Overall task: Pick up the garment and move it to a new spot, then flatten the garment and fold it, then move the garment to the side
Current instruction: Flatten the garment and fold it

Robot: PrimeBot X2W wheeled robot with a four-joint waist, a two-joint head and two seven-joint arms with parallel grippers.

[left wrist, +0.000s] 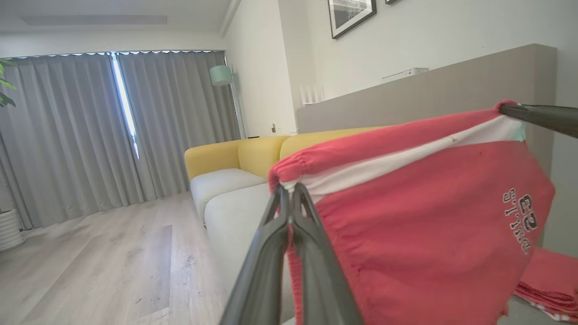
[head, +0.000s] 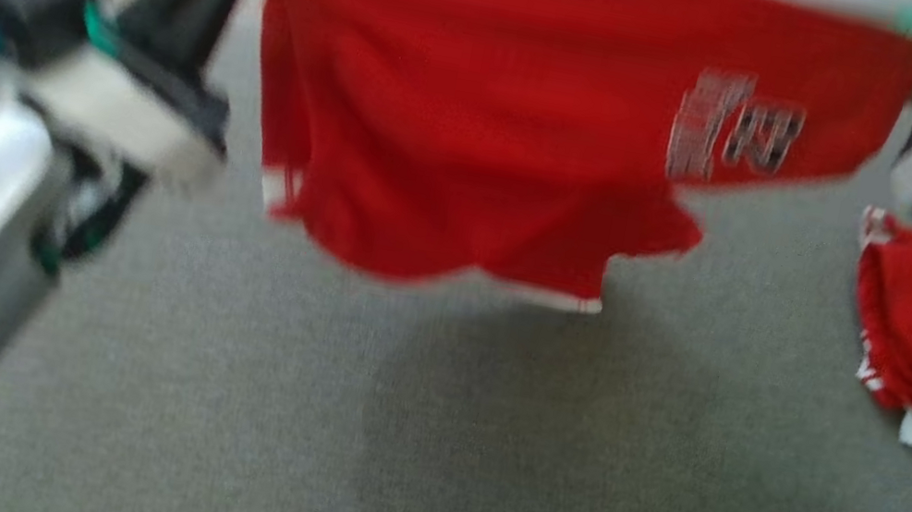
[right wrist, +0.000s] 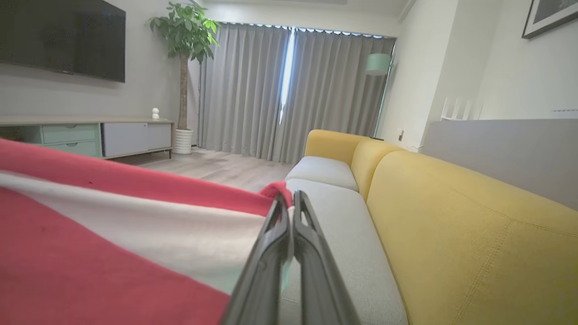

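Left gripper (left wrist: 289, 188) and right gripper (right wrist: 289, 197) were each pinched tight on a top corner of the red shorts (head: 536, 120). Shorts hung stretched between them, above the grey surface (head: 478, 448).

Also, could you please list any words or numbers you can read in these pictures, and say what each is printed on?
"23": on the red shorts, turned sideways in the left wrist view.
Smaller line of letters beside it: too small and tilted to read with certainty.
Same print in the head view: blurred, unreadable.
Nothing else is legible.
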